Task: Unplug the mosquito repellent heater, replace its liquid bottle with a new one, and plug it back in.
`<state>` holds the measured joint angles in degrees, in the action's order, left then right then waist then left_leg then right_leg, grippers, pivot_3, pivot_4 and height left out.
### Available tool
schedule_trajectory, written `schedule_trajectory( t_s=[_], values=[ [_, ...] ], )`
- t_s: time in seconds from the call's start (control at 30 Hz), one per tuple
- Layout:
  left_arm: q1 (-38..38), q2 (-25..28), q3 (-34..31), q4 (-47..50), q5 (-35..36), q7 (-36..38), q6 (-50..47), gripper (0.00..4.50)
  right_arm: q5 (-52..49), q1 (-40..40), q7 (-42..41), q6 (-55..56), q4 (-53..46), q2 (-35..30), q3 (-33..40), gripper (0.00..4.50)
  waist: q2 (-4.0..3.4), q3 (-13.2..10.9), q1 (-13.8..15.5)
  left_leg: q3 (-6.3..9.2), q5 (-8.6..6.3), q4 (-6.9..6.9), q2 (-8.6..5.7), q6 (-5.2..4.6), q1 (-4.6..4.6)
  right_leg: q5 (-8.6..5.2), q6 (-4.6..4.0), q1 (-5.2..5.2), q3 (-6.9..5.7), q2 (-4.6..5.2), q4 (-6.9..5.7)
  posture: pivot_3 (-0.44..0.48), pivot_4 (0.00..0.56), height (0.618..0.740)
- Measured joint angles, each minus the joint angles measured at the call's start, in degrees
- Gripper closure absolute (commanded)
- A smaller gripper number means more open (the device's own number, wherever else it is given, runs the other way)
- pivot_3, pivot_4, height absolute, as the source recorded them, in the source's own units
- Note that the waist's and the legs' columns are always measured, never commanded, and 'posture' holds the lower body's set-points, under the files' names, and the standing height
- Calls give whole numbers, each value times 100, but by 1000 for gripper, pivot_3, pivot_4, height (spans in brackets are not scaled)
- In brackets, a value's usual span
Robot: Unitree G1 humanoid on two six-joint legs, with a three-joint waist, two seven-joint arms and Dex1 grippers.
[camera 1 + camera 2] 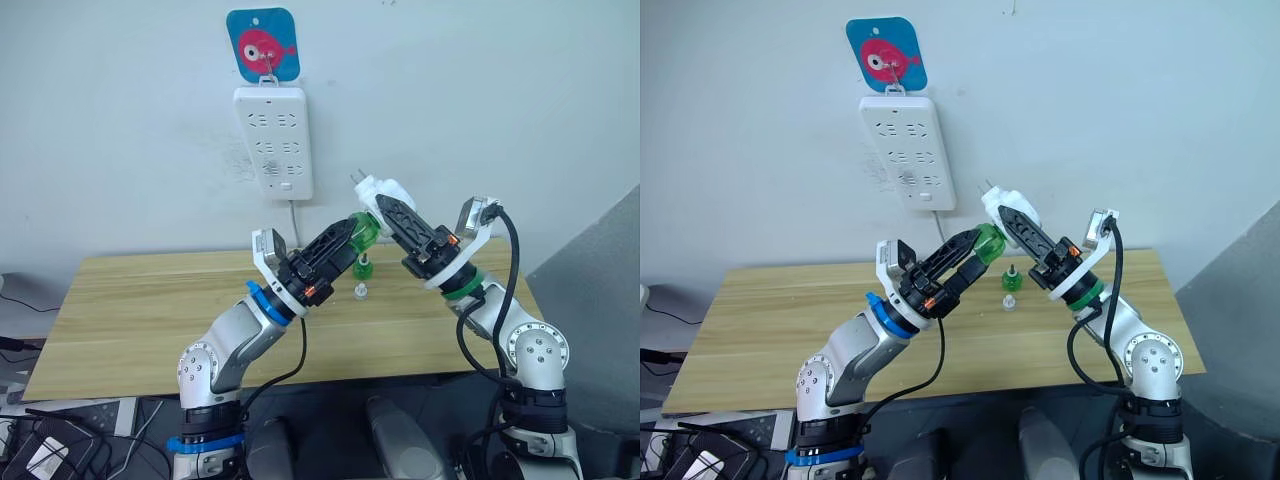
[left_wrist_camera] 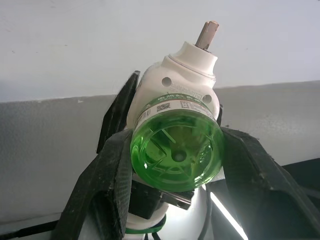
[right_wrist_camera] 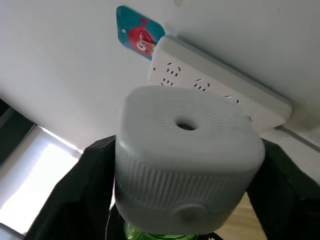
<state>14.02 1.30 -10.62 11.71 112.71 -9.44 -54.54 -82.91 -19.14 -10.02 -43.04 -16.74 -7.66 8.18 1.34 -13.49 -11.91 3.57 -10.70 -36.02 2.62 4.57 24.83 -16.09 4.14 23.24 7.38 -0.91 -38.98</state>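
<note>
Left claw (image 2: 175, 165) grips the liquid bottle (image 2: 176, 152) under the mosquito repellent heater (image 2: 182, 82).

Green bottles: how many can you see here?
2. One green bottle is held in the air between both end effectors, attached to the white heater. The other bottle stands upright on the wooden table.

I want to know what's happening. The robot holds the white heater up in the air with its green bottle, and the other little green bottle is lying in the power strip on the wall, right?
Not quite. The other green bottle stands on the wooden table, as the left eye view shows. The rest holds: heater and its bottle are held up.
</note>
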Motion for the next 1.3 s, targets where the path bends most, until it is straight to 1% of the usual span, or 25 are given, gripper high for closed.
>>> schedule_trajectory(
  t_s=[0.23,0.3,0.33,0.4,0.43,0.47,0.5,0.57,0.67,0.73,0.77,0.8,0.83,0.9,0.93,1.0,1.07,1.17,1.3],
  values=[
    [-3,74,-50,-6,36,34,-57,2221,-36,1,40,0,1,61,-38,1410,0,0,-11,0,0,0,0,0,0,0,0,0,0,0,0,-270,180,740],
    [3,151,-46,-12,53,35,-61,1500,-36,6,61,-2,1,78,-52,1410,0,0,-13,0,0,0,0,0,1,0,0,0,0,0,1,-264,180,740],
    [12,277,-29,-17,50,31,-84,1265,-34,7,93,0,1,87,-51,1411,0,0,-14,1,0,1,0,0,0,0,0,0,0,0,1,-259,180,740],
    [12,634,50,-30,41,56,-155,591,-33,9,152,8,0,76,-43,1412,0,0,-18,3,0,1,1,0,1,0,0,1,-1,0,0,-257,180,740],
    [12,828,95,-30,18,91,-165,334,-32,11,167,13,-3,74,-41,1412,0,0,-22,2,0,2,1,0,0,0,0,1,-1,0,0,-253,180,740],
    [7,1090,148,-11,-92,191,-209,10,-23,14,192,15,-11,62,-42,1413,0,0,-23,2,0,3,1,0,1,0,0,2,-1,0,0,-253,180,740],
    [-20,1432,170,43,-289,349,-299,0,28,21,223,18,-40,29,-42,1413,0,0,-31,2,0,5,1,0,1,0,0,5,-1,0,0,-248,183,740],
    [-148,1805,114,146,-588,564,-344,0,105,39,223,32,-113,-106,-26,1430,-1,0,-35,0,0,10,1,0,1,-1,0,6,1,1,1,-244,183,740],
    [-450,2434,104,351,-1549,1170,-294,0,472,45,141,53,-307,-443,-36,1430,-1,0,-33,0,0,20,1,1,1,-2,-3,13,0,1,2,-221,186,740],
    [-505,2744,126,495,-2479,1588,15,0,921,45,35,91,-419,-712,-111,1430,-1,0,-14,0,0,22,2,1,1,-6,-9,15,-1,1,2,-216,187,740],
    [-507,2933,134,540,-3185,1837,346,0,1314,43,-48,134,-542,-934,-250,1430,-1,0,-5,-6,0,21,2,1,1,-11,-18,17,2,1,2,-216,187,740],
    [-505,3066,125,545,-3656,2013,623,0,1581,43,-136,154,-627,-1080,-355,1430,-1,0,17,-9,1,23,3,2,1,-13,-21,19,4,1,2,-208,187,740],
    [-498,3174,135,539,-4288,2238,985,0,1969,39,-233,226,-740,-1222,-516,1430,-1,0,29,-16,0,25,3,2,0,-13,-22,22,9,1,2,-206,187,740],
    [-405,3271,186,381,-5312,2579,1690,0,2754,8,-427,399,-922,-1492,-939,1430,-1,0,48,-22,0,29,4,2,0,-13,-21,27,13,2,2,-204,187,740],
    [-367,3318,210,285,-5710,2759,1963,0,3118,2,-523,489,-1006,-1598,-1153,1430,-1,0,60,-23,0,31,4,2,1,-13,-21,30,14,2,3,-203,187,740],
    [-343,3361,248,154,-6264,3070,2346,0,3653,4,-690,642,-1100,-1670,-1457,1430,-1,0,78,-24,-1,38,3,2,2,-13,-20,30,14,4,4,-206,188,740],
    [-281,3285,247,6,-6603,3264,2605,0,4101,14,-765,802,-1135,-1665,-1659,1430,0,0,82,-23,-1,43,3,2,4,-14,-18,32,13,5,5,-207,189,740],
    [-57,3237,214,-292,-6884,3474,2824,0,4571,19,-866,1004,-1145,-1663,-1785,1430,0,0,95,-18,-1,44,4,2,6,-13,-17,33,7,5,5,-206,189,740],
    [642,3304,125,-970,-7255,3980,3124,0,4864,4,-1156,1061,-1318,-1688,-1919,1430,1,0,95,-16,0,40,4,2,6,-13,-17,30,5,4,2,-207,194,740]
  ],
)
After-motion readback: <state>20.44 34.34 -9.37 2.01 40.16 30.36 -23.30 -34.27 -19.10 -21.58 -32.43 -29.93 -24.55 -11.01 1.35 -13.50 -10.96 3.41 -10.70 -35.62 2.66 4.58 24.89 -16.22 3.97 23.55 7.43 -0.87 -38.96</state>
